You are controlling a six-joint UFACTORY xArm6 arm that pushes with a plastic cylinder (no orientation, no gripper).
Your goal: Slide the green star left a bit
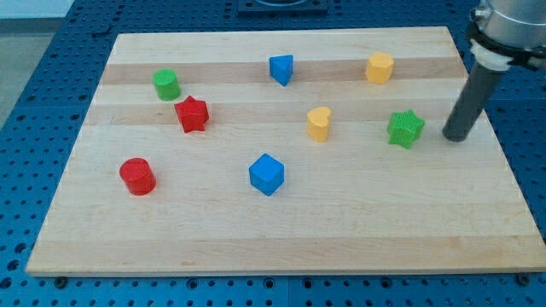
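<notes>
Lining up at the green star's [405,128] three o'clock, my tip [455,136], holding nothing, needs a short push toward nine.

My tip [455,136] sits on the board [281,234] just right of the green star [405,128], not touching. Yellow heart [318,124] left of the star, yellow block [380,66] above it. Blue cube [266,174] bottom-centre, blue block [281,68] top-centre. Green cylinder [166,84], red star [192,113], red cylinder [136,176] down the left.
</notes>
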